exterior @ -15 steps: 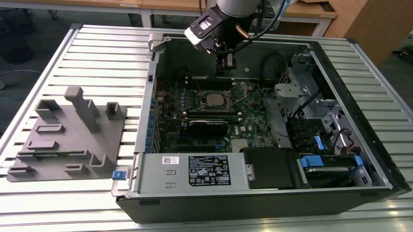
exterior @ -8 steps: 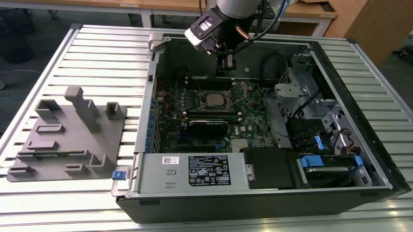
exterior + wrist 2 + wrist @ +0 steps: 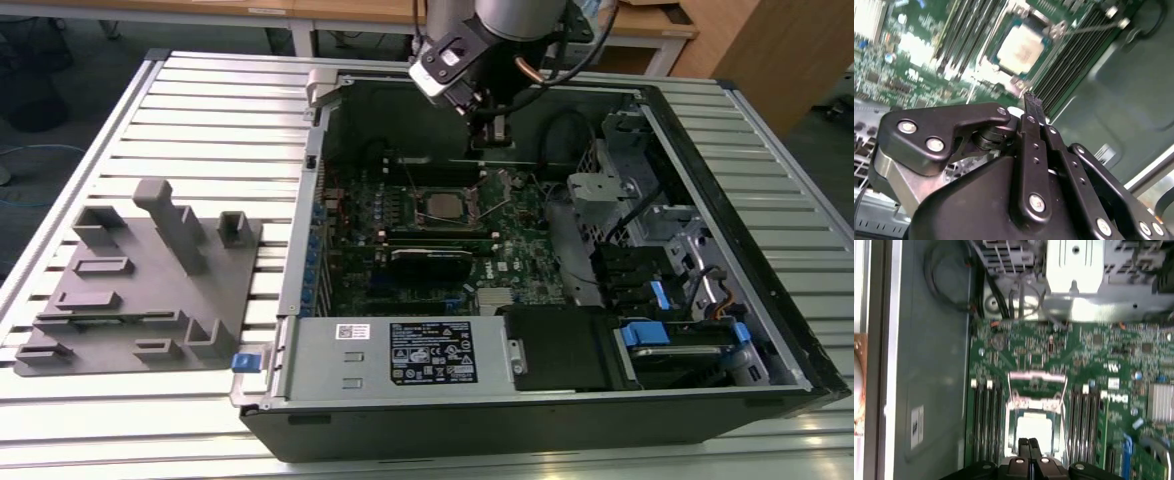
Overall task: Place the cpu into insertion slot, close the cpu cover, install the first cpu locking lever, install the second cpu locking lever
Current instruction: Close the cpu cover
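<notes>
Silver-grey metal tops the small flat square cpu [image 3: 1021, 45], which lies seated in the dark square insertion slot [image 3: 1030, 19] on the green motherboard [image 3: 400, 270]. The board sits inside the black open-sided computer case [image 3: 534, 430] on the slatted metal bench [image 3: 200, 110].

We judge the chip to be light and stiff. Its lid looks smooth and likely slippery, and its underside is probably delicate. Its thin outer edges look like the only safe places to take hold of it.

In the first wrist view the thin silvery cpu cover [image 3: 1037, 375], a square frame with a cut-out centre, appears swung up off the chip and not yet closed. We expect it to be springy sheet metal on a hinge, best pressed at its free edge.

The black two-fingered end effector [image 3: 490, 135] hangs above the board. Its fingers are pressed together and nothing is between them, as both wrist views show. In the exterior view it sits toward the case's far wall from the chip, raised and apart from it. In the first wrist view the fingertips [image 3: 1024, 442] line up just over the chip's near edge, and we see no contact.
</notes>
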